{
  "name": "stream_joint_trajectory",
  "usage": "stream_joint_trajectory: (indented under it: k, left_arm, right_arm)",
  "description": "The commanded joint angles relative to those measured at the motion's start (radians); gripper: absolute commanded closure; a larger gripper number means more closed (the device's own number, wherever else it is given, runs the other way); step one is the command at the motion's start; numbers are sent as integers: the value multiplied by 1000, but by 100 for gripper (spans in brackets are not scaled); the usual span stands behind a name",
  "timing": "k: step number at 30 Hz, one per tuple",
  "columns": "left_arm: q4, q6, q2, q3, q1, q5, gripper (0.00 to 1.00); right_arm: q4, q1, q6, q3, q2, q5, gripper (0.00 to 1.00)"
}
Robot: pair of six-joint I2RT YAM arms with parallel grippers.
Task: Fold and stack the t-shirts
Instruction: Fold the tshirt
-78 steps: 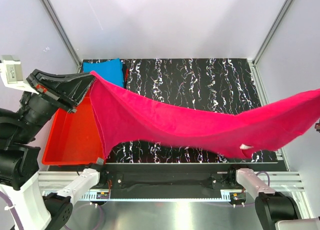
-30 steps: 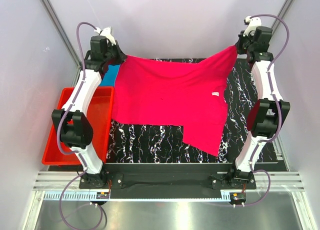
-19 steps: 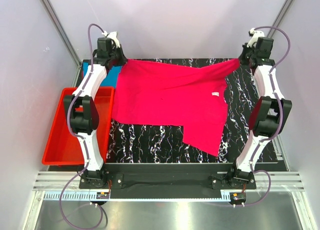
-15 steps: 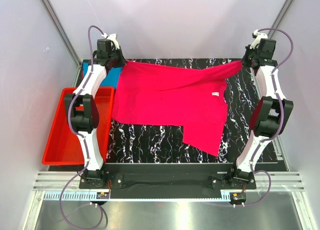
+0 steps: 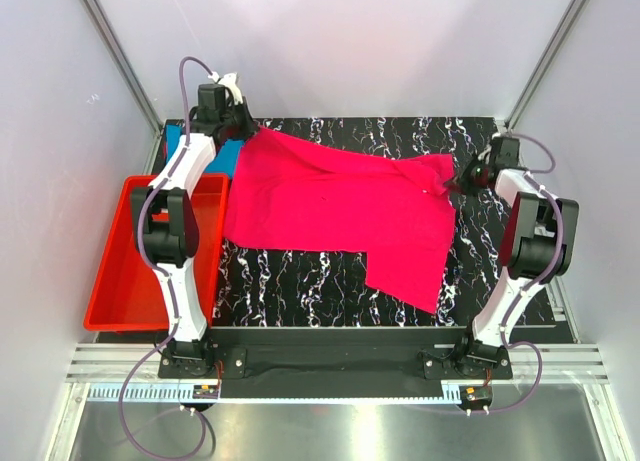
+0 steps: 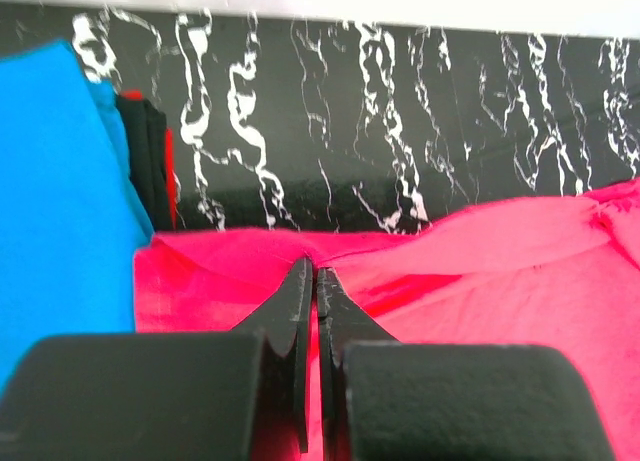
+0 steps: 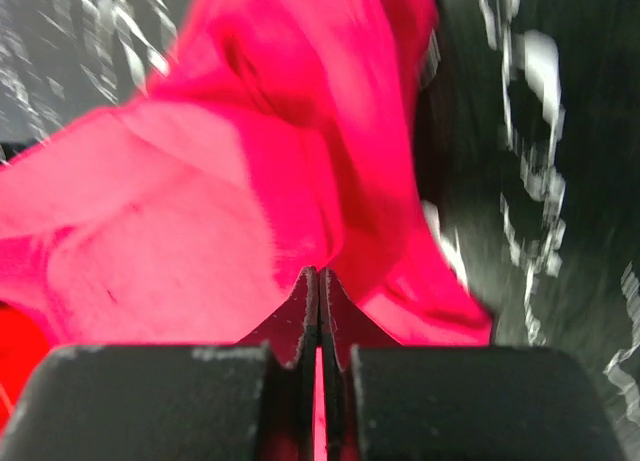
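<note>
With the left claw (image 5: 243,132) and right claw (image 5: 455,181) each clamped on a far corner of the pink shirt (image 5: 340,203), lower both evenly, laying it flat on the bench (image 5: 380,133).

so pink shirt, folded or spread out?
Spread: the pink shirt lies mostly flat across the table, far corners pinched in the left hand and right hand.

Blue t-shirt (image 6: 60,181) cropped at left edge
</note>
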Motion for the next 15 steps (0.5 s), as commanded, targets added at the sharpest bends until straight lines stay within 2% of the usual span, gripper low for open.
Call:
stream_joint_trajectory:
  k: [1, 8, 15]
  left_arm:
    - [51, -24, -70, -59, -3, 46, 100]
    - [64, -51, -147, -159, -63, 29, 100]
    - [27, -106, -201, -216, -95, -8, 100]
  right_arm:
    - [41, 18, 100, -48, -58, -16, 100]
    - [-69, 55, 85, -58, 23, 111, 100]
    - [-263, 55, -21, 74, 123, 334, 100]
